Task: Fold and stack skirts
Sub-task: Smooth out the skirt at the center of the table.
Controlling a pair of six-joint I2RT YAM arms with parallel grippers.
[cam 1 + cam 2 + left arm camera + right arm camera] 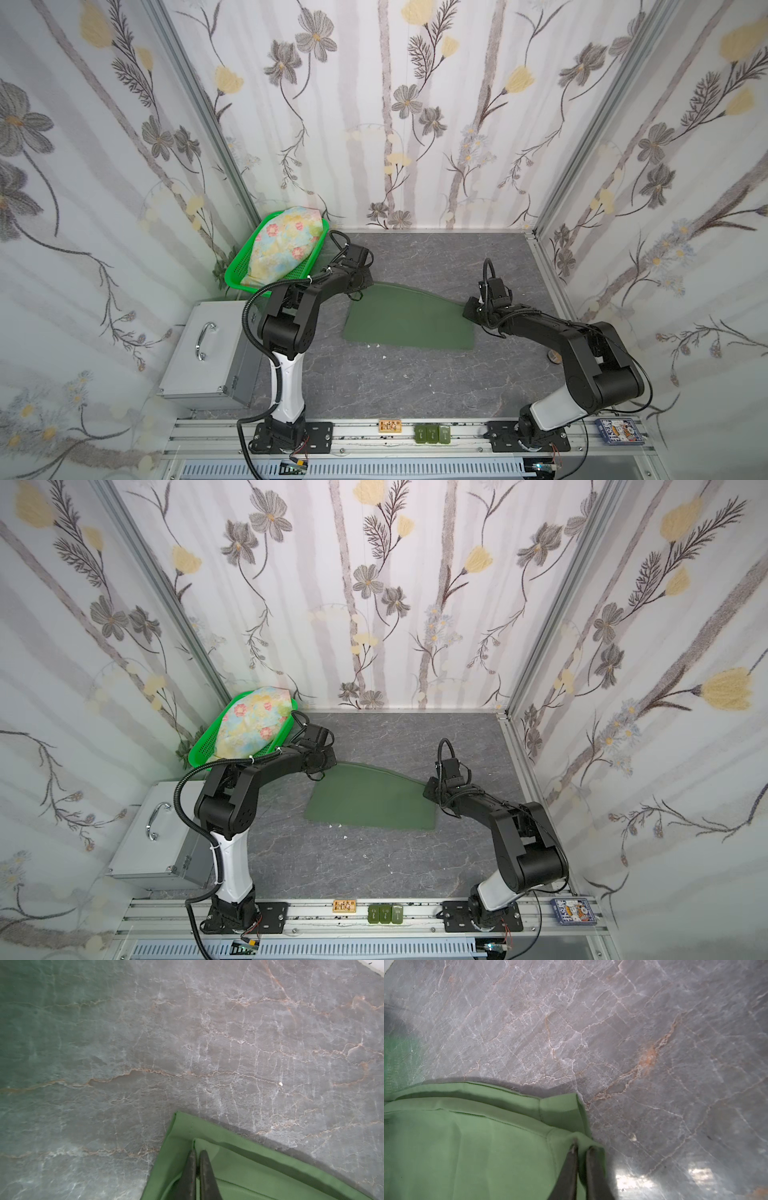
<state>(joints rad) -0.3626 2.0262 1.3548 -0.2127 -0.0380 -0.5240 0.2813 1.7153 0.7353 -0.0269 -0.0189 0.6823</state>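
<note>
With jaws closed, the left gripper (198,1152) and right gripper (582,1147) are each clamping a far corner of the olive-green skirt (409,318) lying flat on the table (415,257), apparently to lay that folded-over edge onto the skirt's far edge, while the floral skirt (286,245) is lying in the green basket (232,270).

The left arm (320,286) and right arm (519,318) hide the green skirt's (409,318) far corners in both top views; wrist views crop it.

Olive skirt (467,1147) is matt, finely ribbed cloth; tabletop (654,1043) is glossy veined stone
</note>
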